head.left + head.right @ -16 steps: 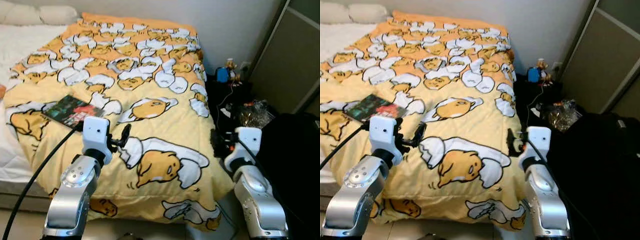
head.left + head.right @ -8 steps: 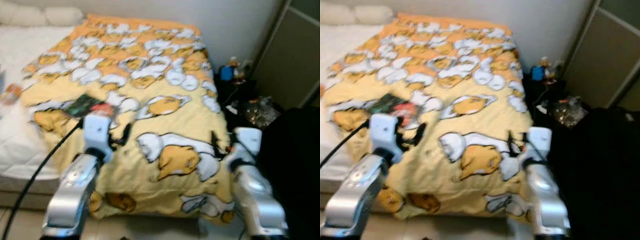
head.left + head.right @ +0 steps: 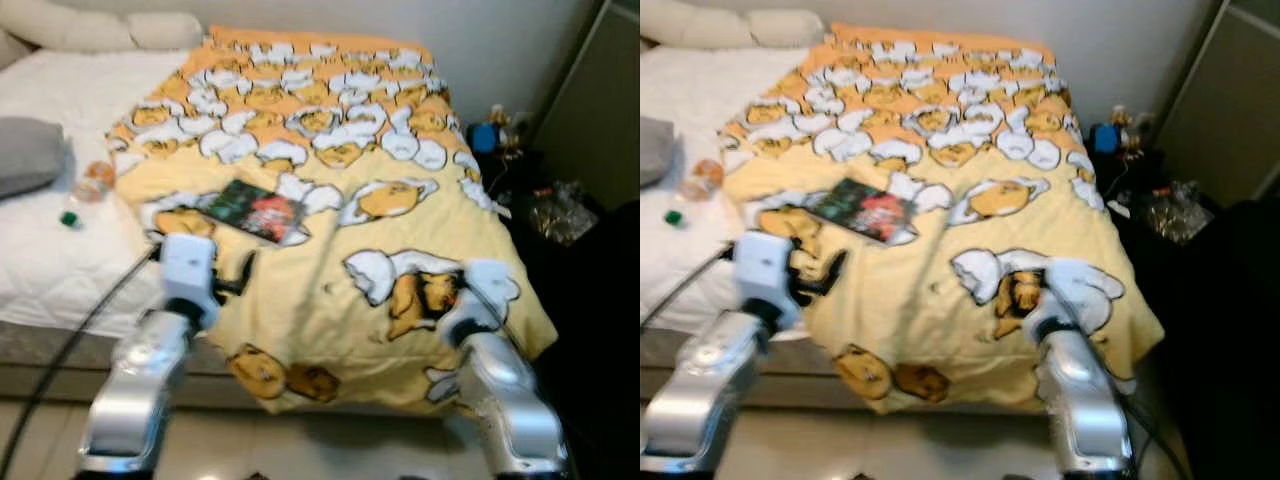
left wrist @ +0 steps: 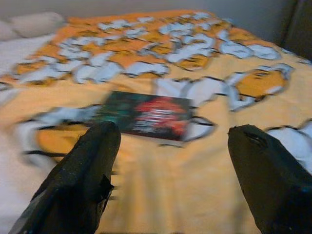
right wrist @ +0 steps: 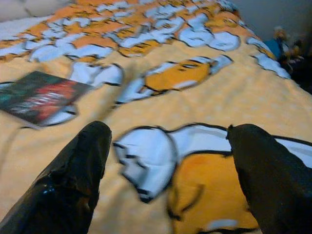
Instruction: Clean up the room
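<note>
Step in hand: the robot seems to be lining up on the book (image 3: 256, 211), the likeliest thing to tidy off the bed; this is a judgement from where the arms point.
Book: it lies flat on the yellow blanket (image 3: 330, 300), dark cover up, ahead of the left gripper (image 4: 170, 161) and well apart from it.
Left gripper: its fingers (image 4: 80, 170) stand wide apart, holding nothing, aimed at the book.
Right gripper: the right gripper (image 5: 168, 170) also has its fingers spread and empty, hovering over the cartoon print near the foot of the bed.
How to do it well: bringing the left fingers in low along one edge should help, since a flat book on soft bedding gives little to grip and the blanket may bunch.
Surface: soft, rumpled blanket over a white mattress (image 3: 60, 270).
Other clutter: a small bottle (image 3: 85, 188) lies on the white sheet beside a grey pillow (image 3: 28, 152).
Room: a dark, cluttered bedside table (image 3: 520, 175) stands at the robot's right.
</note>
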Robot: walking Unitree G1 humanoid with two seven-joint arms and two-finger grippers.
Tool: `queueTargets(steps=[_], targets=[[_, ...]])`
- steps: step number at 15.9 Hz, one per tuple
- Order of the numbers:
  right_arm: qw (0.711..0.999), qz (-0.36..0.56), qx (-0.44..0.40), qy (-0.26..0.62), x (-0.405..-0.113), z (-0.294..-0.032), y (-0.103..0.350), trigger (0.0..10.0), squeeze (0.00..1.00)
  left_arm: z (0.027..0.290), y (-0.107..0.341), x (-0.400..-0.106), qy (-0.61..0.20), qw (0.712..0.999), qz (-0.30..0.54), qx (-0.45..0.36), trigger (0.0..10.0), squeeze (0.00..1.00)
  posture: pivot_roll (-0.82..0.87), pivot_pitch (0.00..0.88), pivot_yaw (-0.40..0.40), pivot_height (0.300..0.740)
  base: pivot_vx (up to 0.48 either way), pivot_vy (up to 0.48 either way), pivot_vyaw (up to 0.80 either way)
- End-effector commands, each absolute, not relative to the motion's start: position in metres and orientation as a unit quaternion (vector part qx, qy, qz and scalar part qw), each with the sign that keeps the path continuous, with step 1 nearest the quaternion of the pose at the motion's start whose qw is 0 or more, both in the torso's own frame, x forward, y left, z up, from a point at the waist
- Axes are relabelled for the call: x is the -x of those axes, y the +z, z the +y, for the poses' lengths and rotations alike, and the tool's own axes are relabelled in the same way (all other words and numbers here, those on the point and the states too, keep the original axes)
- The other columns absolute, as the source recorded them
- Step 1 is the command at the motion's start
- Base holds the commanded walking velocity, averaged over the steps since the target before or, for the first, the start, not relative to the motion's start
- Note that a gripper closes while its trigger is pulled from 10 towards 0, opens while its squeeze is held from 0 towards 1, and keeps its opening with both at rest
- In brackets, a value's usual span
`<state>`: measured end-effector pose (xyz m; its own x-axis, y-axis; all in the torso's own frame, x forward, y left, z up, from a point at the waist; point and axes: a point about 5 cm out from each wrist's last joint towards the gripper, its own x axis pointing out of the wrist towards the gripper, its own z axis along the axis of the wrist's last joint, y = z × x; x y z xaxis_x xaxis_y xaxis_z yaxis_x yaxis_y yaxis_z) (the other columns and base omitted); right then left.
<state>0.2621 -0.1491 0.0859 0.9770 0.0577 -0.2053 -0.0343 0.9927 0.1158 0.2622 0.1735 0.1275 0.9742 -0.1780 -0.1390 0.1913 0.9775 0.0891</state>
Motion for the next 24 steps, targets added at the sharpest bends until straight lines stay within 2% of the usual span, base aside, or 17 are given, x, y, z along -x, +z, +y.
queueTargets(steps=[1,24], targets=[[0.994,0.098,-0.05,0.001,-0.261,-0.1617,0.0891,10.0,0.0,0.166,0.1276,-0.2646,-0.109,0.991,0.064,-0.049,10.0,0.0,-0.05,0.0,0.042,0.74,0.0,0.48,0.0],[0.993,0.109,-0.054,0.012,-0.2589,-0.1557,0.0854,10.0,0.0,0.1701,0.1257,-0.2584,-0.097,0.992,0.068,-0.051,10.0,0.0,-0.02,0.0,0.022,0.74,0.0,0.476,0.0]])
